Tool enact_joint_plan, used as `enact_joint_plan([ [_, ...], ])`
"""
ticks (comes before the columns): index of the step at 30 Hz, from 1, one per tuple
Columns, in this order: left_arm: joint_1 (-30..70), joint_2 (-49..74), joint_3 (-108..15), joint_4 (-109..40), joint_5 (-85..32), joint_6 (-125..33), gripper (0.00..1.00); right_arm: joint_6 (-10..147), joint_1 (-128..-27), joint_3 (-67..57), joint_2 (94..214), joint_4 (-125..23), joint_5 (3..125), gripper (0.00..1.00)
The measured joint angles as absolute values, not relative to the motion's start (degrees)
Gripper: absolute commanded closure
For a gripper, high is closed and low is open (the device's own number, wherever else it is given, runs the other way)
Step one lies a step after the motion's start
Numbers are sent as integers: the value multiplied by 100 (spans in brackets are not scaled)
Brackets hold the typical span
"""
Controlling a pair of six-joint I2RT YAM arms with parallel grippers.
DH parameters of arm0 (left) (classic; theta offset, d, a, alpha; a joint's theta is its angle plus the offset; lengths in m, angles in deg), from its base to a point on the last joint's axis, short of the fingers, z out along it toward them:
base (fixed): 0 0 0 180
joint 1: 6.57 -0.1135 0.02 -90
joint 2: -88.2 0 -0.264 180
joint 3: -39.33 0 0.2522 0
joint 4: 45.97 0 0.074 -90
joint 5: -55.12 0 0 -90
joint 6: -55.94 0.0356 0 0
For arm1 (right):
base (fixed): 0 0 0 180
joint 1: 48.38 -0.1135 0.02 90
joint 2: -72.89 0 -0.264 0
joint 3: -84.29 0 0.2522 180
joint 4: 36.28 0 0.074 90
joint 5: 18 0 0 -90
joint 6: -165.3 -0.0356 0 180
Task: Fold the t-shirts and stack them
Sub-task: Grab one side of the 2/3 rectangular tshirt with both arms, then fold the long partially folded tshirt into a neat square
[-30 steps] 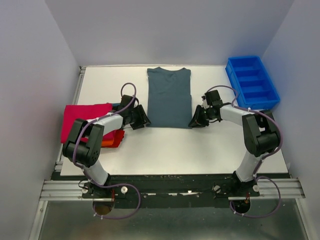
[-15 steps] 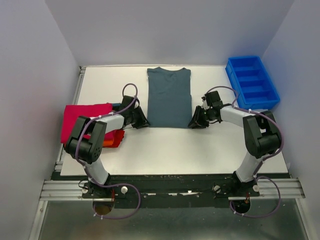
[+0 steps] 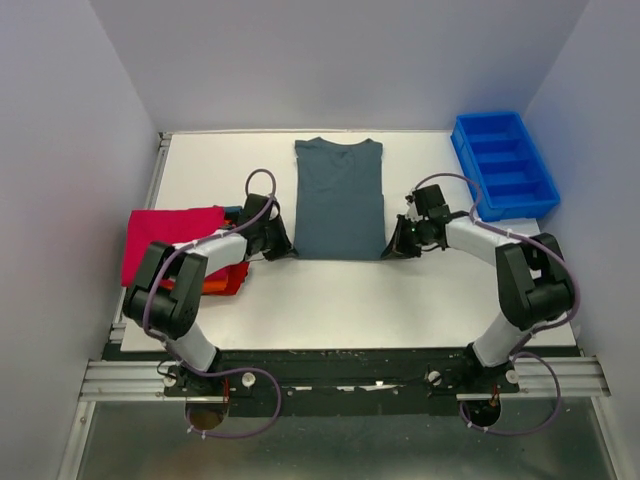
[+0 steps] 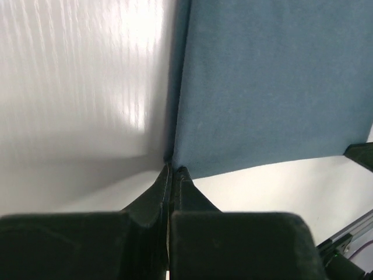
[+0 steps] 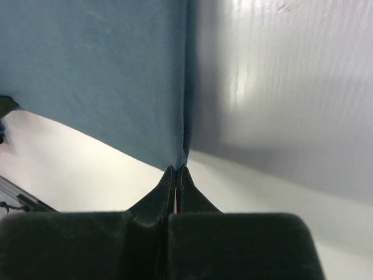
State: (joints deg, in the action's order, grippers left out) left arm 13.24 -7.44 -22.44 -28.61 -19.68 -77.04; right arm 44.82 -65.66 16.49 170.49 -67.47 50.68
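Observation:
The slate grey-blue t-shirt (image 3: 340, 195) lies flat mid-table, folded into a long narrow strip with its collar at the far end. My left gripper (image 3: 287, 250) is shut on the shirt's near left corner. In the left wrist view its tips (image 4: 173, 170) pinch the hem corner of the shirt (image 4: 268, 81). My right gripper (image 3: 388, 250) is shut on the near right corner. In the right wrist view the cloth (image 5: 99, 70) runs into the closed tips (image 5: 176, 169). A crimson-pink t-shirt (image 3: 170, 238) lies at the left edge, with an orange t-shirt (image 3: 222, 282) under it.
A bright blue plastic tray (image 3: 503, 165) with compartments stands at the far right of the white table (image 3: 330, 300). Grey walls close in the left, back and right sides. Both arms reach in from the near edge.
Both grippers have closed on the shirt's near corners. The left one slid slightly right onto its corner, and the right one shifted a little right along the hem.

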Motion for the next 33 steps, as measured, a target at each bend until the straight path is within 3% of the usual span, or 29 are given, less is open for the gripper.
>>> enact_joint_plan([
  [12,2133,1809,-1540,-1606,-2455,-7595,100,4600,-6649,2600,14400,-7639,5060,99],
  [17,2157,2450,-1723,-1029,-2464,-7700,100,4637,-6682,2180,13768,-8283,5219,99],
  [22,2065,2082,-2508,-850,-2582,-7645,100,4779,-6656,1089,14374,-8576,5637,99],
  [33,1365,-398,-4644,-1075,-2973,-7512,100,4882,-6376,-1251,17141,-8705,6058,99],
])
